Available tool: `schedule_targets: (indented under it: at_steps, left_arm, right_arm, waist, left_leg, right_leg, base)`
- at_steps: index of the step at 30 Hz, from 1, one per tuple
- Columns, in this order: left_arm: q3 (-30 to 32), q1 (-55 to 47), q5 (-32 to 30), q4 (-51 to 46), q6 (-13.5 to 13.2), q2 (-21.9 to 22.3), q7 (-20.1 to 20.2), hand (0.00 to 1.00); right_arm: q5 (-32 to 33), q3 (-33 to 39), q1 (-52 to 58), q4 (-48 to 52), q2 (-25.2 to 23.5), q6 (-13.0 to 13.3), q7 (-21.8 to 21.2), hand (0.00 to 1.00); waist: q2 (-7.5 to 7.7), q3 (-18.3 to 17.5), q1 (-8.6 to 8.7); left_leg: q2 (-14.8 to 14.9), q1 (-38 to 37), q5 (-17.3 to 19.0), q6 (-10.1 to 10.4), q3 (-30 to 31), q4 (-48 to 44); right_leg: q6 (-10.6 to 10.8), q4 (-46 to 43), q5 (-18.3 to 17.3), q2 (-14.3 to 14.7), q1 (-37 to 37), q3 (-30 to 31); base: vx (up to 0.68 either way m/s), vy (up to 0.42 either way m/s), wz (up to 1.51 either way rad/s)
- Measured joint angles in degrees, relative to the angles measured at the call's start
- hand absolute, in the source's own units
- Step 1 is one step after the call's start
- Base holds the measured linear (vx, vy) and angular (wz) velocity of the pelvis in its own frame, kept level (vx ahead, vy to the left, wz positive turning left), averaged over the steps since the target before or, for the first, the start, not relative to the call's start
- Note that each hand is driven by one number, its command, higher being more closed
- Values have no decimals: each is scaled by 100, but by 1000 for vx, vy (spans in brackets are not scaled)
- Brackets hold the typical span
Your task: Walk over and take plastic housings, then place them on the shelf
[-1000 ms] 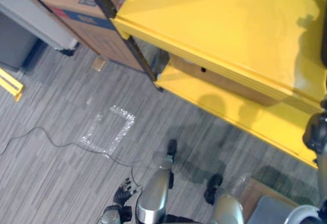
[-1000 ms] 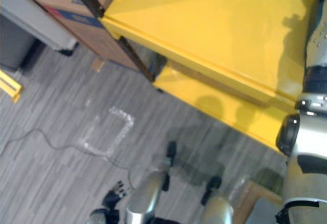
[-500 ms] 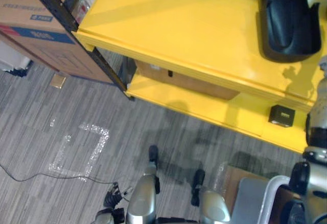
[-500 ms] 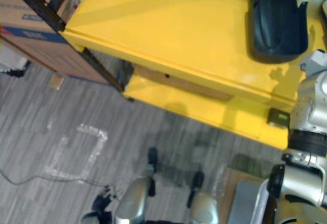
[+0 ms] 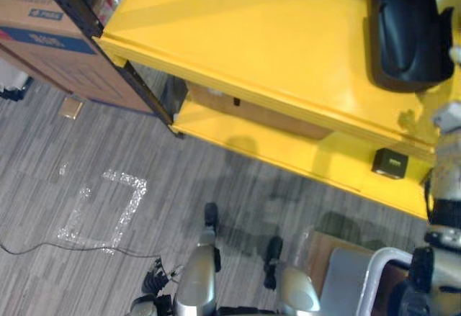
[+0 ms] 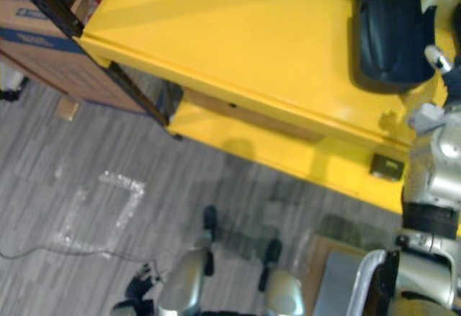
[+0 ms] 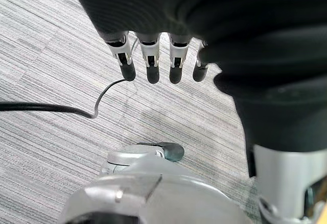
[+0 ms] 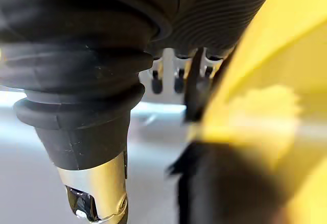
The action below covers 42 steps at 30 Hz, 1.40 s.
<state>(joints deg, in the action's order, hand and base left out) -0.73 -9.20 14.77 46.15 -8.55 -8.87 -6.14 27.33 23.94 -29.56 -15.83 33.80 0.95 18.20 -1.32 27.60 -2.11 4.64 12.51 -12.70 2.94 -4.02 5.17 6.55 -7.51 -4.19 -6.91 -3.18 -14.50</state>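
- Bright, even light from overhead; the glossy yellow shelf board (image 5: 252, 35) carries a pale sheen toward 3 o'clock.
- Soft shadows lie on the grey striped carpet floor (image 5: 108, 136) toward 5 o'clock.

Bright yellow shelf (image 5: 252, 35), glossy black plastic housing (image 5: 405, 28), grey floor (image 5: 72, 150) with fine streaked stripes, brown cardboard box (image 5: 43, 39) with blue band, small black box (image 5: 390, 163).
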Motion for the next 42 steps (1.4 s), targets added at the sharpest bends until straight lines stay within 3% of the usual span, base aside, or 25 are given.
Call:
schedule_targets:
  at_steps: [3, 8, 9, 10, 13, 30, 40, 42]
  left_arm:
    - [7, 0, 4, -9, -13, -13, -4, 0]
    - [16, -40, 20, -43, -12, -70, -14, 0]
    - [15, -40, 18, -48, -12, -85, -14, 0]
    - [19, -41, 0, -47, -8, -89, -15, 0]
    - [23, -41, -2, -47, 1, -89, -14, 0]
    - [45, -43, 4, -48, 73, -168, -40, 0]
    - [-8, -39, 32, -46, 106, -193, -40, 0]
    - [-74, 9, 31, -46, 74, -179, -100, 0]
  right_arm:
    - [-1, 252, 379, 143, -263, -2, 202, 0]
    - [-9, 359, 781, 516, -600, 46, 143, 0]
    - [-14, 367, 854, 584, -658, 48, 58, 0]
    - [-121, 367, 1141, 824, -727, 56, -345, 0]
    - [-120, 356, 1246, 868, -796, 147, -585, 0]
    - [-234, 168, 1032, 698, -807, 188, -824, 0]
    - [-96, -29, 534, 176, -653, 377, -991, 0]
    - [-106, -393, 250, 170, -646, 545, -999, 0]
  waist:
    - [60, 18, 20]
    - [155, 28, 122]
    - [170, 36, 132]
    - [179, 38, 144]
    - [184, 38, 147]
    - [260, 77, 224]
    - [255, 77, 276]
    - [155, 75, 249]
  left_leg:
    - [3, 50, 22, 6, -101, 0]
    - [-3, 38, 28, -4, -119, -1]
    - [-1, 35, 28, -4, -121, -1]
    - [-7, 5, 35, -7, -133, -1]
    - [1, -24, 39, -3, -138, -1]
    - [-29, -18, 33, -1, -84, -3]
    - [-29, 78, -8, 37, 44, -10]
    - [-29, 76, -10, 40, 81, -30]
  right_leg:
    - [4, -32, 1, -10, -97, 59]
    - [4, -33, 1, -19, -98, 71]
    - [3, -34, 0, -18, -98, 74]
    - [7, -81, -31, -18, -99, 95]
    - [-2, -110, -50, -17, -98, 117]
    - [14, -299, -152, -34, -180, 119]
    - [-11, -445, -204, -36, -283, 38]
    - [-32, -544, -278, -42, -305, 14]
  base:
    - [0, 1, -8]
    - [0, 0, 0]
    - [0, 0, 0]
    - [16, -20, -4]
    - [2, -14, -4]
    - [-1, -2, 1]
    - [4, -12, 5]
    - [49, -61, 7]
